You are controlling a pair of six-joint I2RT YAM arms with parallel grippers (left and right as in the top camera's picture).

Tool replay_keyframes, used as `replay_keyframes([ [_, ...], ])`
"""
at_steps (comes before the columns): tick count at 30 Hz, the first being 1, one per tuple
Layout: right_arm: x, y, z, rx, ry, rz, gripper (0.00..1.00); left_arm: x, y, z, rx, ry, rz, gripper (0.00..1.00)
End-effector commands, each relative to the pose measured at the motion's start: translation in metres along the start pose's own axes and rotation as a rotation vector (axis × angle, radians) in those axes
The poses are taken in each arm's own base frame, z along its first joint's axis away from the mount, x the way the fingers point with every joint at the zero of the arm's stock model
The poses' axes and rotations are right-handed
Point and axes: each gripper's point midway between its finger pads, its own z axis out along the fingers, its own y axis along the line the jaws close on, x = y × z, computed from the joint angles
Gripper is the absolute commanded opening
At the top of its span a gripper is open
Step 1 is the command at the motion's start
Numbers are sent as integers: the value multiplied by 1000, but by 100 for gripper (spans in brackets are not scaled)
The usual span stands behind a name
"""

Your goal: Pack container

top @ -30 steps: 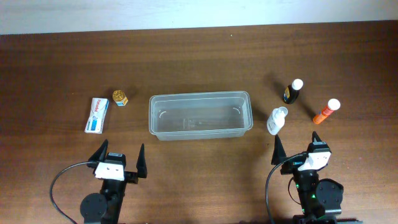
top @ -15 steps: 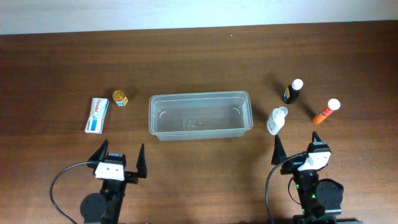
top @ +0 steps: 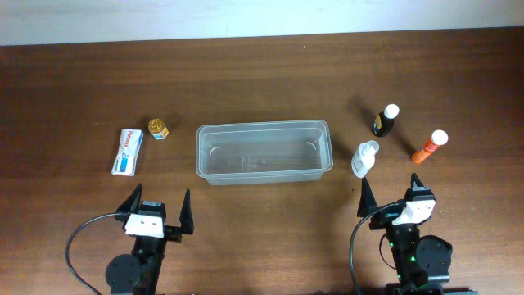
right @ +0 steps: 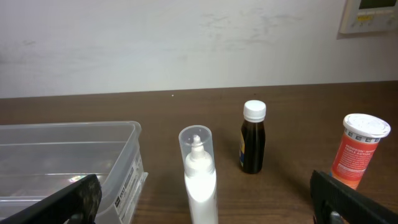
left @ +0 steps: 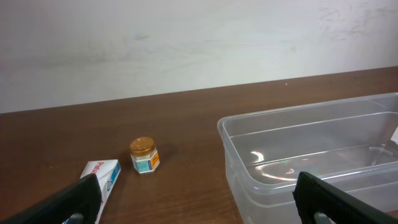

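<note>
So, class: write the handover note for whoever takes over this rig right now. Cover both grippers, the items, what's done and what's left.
Left gripper: fingers open, holding nothing, parked at the near edge of the table.
Right gripper: likewise open and empty.
Container: mid-table, nothing inside.
On the left arm's side: white box and gold-lidded jar.
On the right arm's side: clear-capped white bottle, dark bottle, orange tube.
Done: nothing packed.
Left: presumably all five items go into the container.
</note>
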Motion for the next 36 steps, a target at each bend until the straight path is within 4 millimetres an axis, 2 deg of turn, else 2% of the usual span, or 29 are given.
replay_keyframes([
  [1, 1, -2, 0, 7, -2, -6, 98, 1, 1, 0, -7, -1, 12, 99],
  [12, -9, 6, -1, -40, -43, -10, 98, 1, 1, 0, -7, -1, 12, 99],
  [14, -22, 10, -2, -59, -94, -16, 98, 1, 1, 0, -7, -1, 12, 99],
  [17, -57, 12, -7, -62, -219, -27, 98, 1, 1, 0, -7, -1, 12, 99],
  [20, -84, 19, -12, -94, -235, -32, 98, 1, 1, 0, -7, -1, 12, 99],
  [25, -120, 30, 1, -140, -98, -21, 98, 1, 1, 0, -7, -1, 12, 99],
  [34, -189, 31, 57, -114, 368, 45, 98, 1, 1, 0, -7, -1, 12, 99],
  [36, -196, 31, 64, -109, 455, 58, 98, 0, 1, 0, -7, -1, 12, 99],
])
